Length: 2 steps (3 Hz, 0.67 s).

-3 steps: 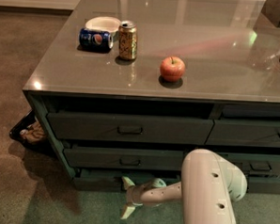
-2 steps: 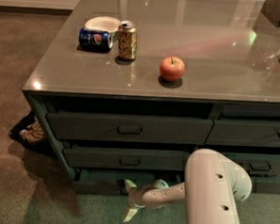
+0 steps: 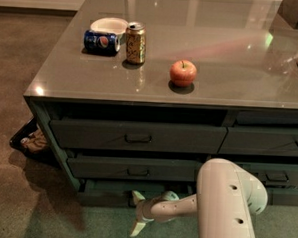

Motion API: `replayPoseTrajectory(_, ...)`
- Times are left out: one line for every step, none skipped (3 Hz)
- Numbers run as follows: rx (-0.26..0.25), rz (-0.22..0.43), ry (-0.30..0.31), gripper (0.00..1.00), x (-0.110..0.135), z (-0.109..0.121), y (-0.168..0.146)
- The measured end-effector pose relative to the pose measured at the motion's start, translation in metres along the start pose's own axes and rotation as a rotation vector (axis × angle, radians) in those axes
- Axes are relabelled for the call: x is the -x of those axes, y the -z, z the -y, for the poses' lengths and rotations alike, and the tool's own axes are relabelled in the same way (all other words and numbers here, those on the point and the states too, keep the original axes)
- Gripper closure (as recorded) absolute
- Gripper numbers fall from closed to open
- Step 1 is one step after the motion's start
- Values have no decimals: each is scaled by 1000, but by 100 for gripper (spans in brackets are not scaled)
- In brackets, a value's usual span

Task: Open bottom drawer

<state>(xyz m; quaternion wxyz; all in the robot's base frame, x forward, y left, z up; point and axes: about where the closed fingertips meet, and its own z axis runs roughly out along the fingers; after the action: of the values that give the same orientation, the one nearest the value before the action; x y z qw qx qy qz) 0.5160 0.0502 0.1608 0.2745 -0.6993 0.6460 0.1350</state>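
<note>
The bottom drawer [image 3: 105, 191] is the slim dark grey-green front at the foot of the left stack, just above the floor. Its centre pull is hidden behind my gripper. My gripper [image 3: 136, 213] is low in front of the drawer's middle, at the end of the white arm [image 3: 224, 205]. Its fingers are spread apart one above the other. The upper fingertip [image 3: 136, 195] is at the drawer front and the lower one [image 3: 136, 229] is near the floor. The drawer sticks out slightly past the stack, and some of its inside shows.
Two taller drawers [image 3: 138, 136] with the same pull sit above it, and a right-hand stack [image 3: 276, 175] stands beside it. On the countertop [image 3: 231, 85] are an apple [image 3: 183, 72], a gold can [image 3: 135, 42], a lying blue can [image 3: 100, 41] and a white bowl [image 3: 109, 25]. A dark bin [image 3: 30, 142] stands on the floor at left.
My gripper and arm have shifted slightly to the right. The bottom drawer has come out slightly. The things on the counter have not visibly moved.
</note>
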Motion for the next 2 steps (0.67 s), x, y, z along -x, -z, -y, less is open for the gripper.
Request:
replayPoseTrajectory(35,-6,-24,0,2,-15,4)
replayPoseTrajectory(118,-9,-73,0,7,-68,29)
